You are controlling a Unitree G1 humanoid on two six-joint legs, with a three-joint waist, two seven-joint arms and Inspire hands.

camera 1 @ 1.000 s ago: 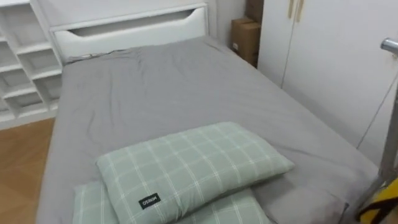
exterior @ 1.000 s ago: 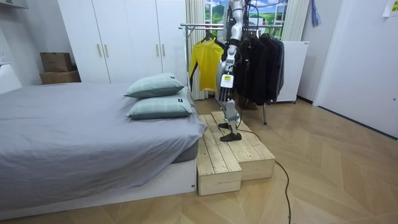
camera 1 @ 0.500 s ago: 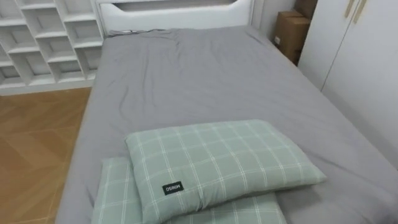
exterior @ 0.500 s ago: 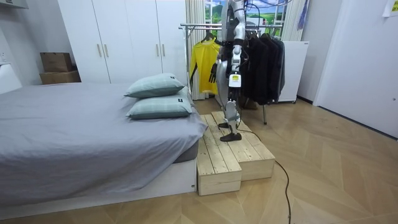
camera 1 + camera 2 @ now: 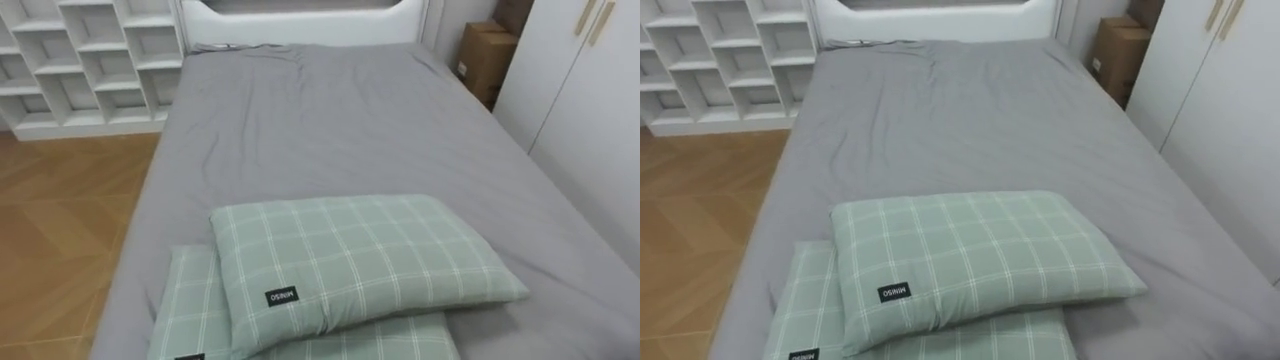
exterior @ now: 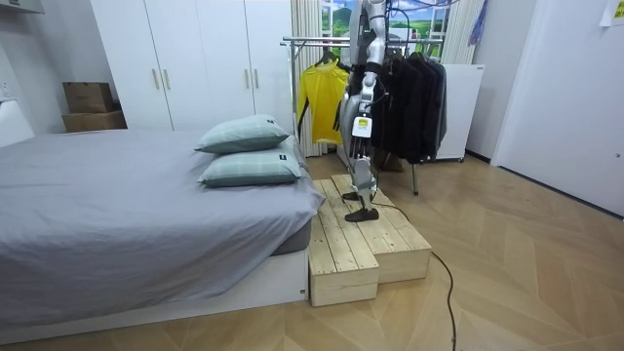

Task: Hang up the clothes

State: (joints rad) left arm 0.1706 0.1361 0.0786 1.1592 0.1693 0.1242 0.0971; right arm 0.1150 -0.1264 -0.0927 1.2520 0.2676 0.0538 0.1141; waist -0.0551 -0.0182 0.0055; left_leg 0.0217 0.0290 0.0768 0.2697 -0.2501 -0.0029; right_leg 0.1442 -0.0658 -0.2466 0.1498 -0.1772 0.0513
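How the fingers of either hand stand cannot be told: in the room view the robot is far off, and one hand (image 6: 359,127) hangs by its hip, with no hold of any cloth but otherwise too small to read or to assign to a side. Whether the other hand has hold of any cloth cannot be told either. The largest thing before it is the bed (image 5: 330,130), its grey sheet lightly wrinkled, with a white wardrobe (image 5: 590,110) along the robot's right. In the room view the robot stands on a wooden platform (image 6: 361,244) between the bed's end and the clothes rack (image 6: 312,41). The clothes are there: a yellow shirt (image 6: 322,97) and a row of dark garments (image 6: 414,102) hang from the rail behind the robot. Across the bed, on the robot's left, is a white shelf unit (image 5: 90,60). Nearest in the eye views lie two green checked pillows, the upper pillow (image 5: 360,260) resting askew on the lower pillow (image 5: 190,320), and a cardboard box (image 5: 485,55) sits by the wardrobe. Over the last second the whole eye view has swung to the robot's left: the rack's pole has left the right edge and more of the shelf unit and floor has come in. That is the camera's own move, and the bed and pillows lie as they did. The robot seems to have turned from the rack to face the bed, probably looking for the next piece to hang.
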